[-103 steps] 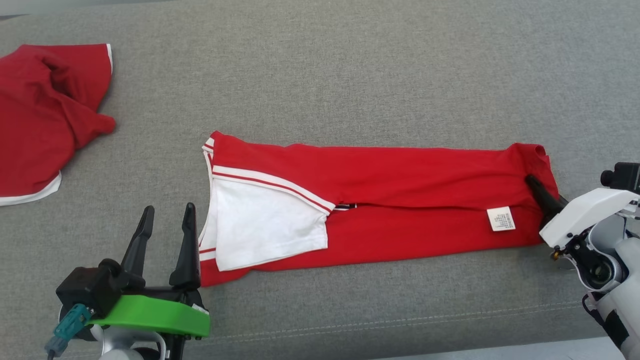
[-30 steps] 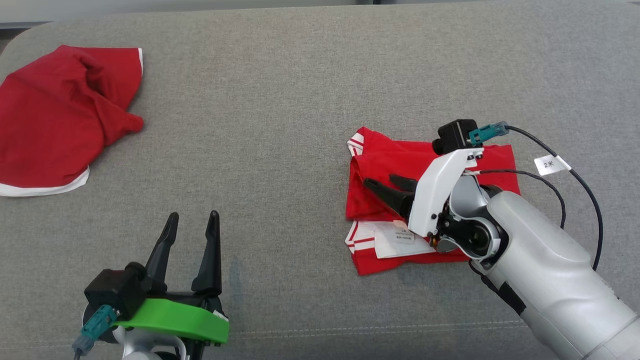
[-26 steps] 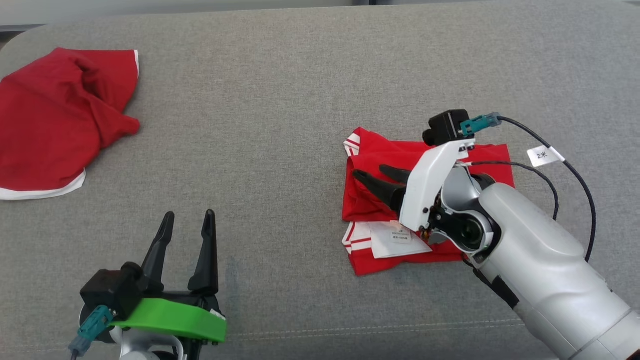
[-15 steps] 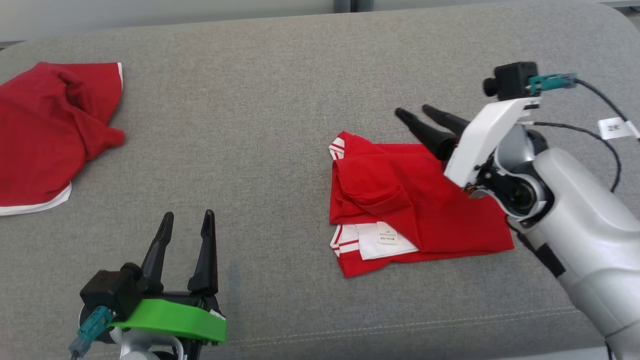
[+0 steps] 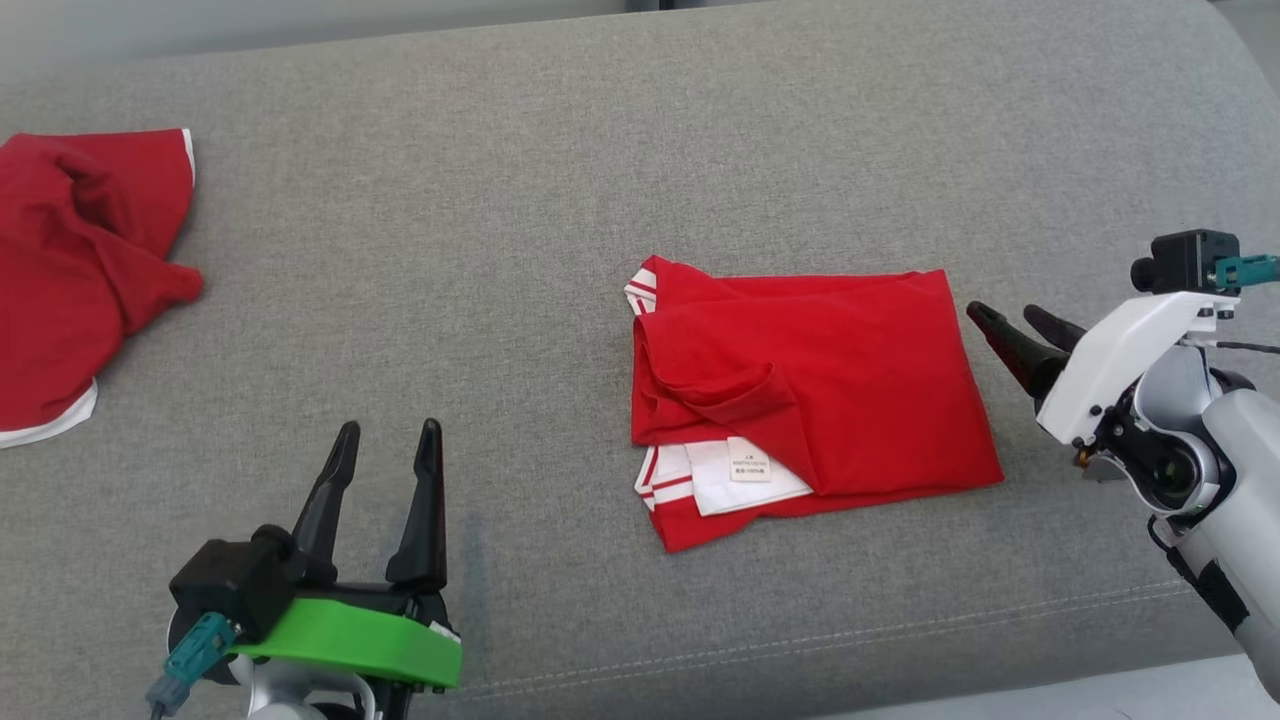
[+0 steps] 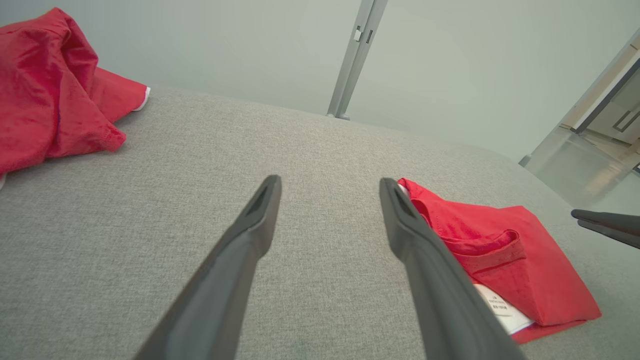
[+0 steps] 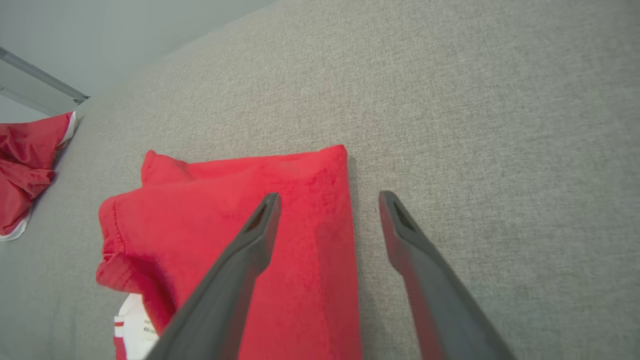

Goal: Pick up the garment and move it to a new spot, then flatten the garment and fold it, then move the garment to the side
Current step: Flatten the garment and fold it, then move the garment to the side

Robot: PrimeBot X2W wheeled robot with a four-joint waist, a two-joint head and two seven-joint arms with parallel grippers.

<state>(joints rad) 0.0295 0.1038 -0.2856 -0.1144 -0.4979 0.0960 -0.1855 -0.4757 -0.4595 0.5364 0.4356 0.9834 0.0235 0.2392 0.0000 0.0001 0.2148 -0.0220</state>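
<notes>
Garment (image 5: 810,400) lies folded into a compact red rectangle on the grey cushion (image 5: 560,180), a little right of centre in the head view and well clear of the stitched seam (image 5: 800,640) along the cushion's front edge. Top layer is plain red, with a loose crease running in from the left edge. At the lower left corner a white panel with red stripes (image 5: 680,485) sticks out from under the red layer, and a small white label (image 5: 750,466) lies on it, print too small to read. Right gripper (image 5: 1000,310) sits just beside the garment's right edge, fingers spread apart, nothing between them, no cloth pinched. In the right wrist view one finger is seen against the red fabric's edge and the other against bare grey cushion; height above the cloth cannot be judged. Left gripper (image 5: 389,427) is at the lower left, well apart from the garment, fingers spread and empty, pointing up the view over bare cushion. Second red garment (image 5: 70,280), crumpled, with white trim, lies at the far left of the cushion.
</notes>
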